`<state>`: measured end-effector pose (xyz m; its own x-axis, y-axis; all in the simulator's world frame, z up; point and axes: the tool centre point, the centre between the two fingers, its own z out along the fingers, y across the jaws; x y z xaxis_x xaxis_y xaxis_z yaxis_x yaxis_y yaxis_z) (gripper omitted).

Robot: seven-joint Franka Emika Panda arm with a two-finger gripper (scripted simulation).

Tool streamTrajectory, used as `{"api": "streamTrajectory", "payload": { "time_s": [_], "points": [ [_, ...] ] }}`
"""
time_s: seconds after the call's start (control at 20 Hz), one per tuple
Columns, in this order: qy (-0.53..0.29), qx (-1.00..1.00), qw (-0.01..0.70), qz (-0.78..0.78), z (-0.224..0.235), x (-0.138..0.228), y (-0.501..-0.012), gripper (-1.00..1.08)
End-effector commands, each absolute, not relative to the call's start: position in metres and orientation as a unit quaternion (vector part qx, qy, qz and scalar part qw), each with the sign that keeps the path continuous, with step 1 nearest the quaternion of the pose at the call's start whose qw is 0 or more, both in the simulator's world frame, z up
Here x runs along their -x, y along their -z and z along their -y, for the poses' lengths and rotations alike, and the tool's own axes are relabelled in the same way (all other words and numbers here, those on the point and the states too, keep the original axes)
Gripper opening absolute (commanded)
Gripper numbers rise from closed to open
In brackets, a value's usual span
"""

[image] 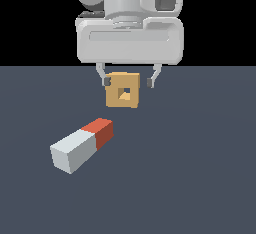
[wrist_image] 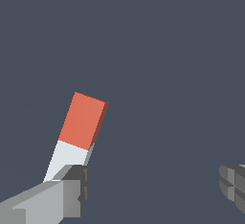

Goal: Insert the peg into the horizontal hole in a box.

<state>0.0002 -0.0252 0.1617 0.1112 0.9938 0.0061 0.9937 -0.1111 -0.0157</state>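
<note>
I have the gripper (image: 129, 81) hanging wide apart and empty, up over the far part of the floor (image: 200, 178). The peg (image: 82, 144) lies flat on the floor nearer the camera, toward the exterior view's left, red end pointing far. The box (image: 123, 90) sits beyond it, its hole (image: 124, 93) facing the camera. The peg looks rigid and blocky, probably light, with flat sides that should give a firm hold. I'd pinch it across the white part, leaving the red end free to enter.
</note>
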Motion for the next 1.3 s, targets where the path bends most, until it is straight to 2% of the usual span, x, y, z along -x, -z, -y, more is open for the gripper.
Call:
{"api": "streamTrajectory", "payload": {
  "time_s": [0.0, 0.55, 1.25],
  "points": [
    [-0.003, 0.745, 0.008, 0.667, 0.025, 0.0, -0.162, 1.0],
    [-0.002, 0.764, 0.006, 0.645, 0.037, 0.019, -0.147, 1.0],
    [-0.001, 0.829, 0.001, 0.559, 0.071, 0.094, -0.093, 1.0]
  ]
}}
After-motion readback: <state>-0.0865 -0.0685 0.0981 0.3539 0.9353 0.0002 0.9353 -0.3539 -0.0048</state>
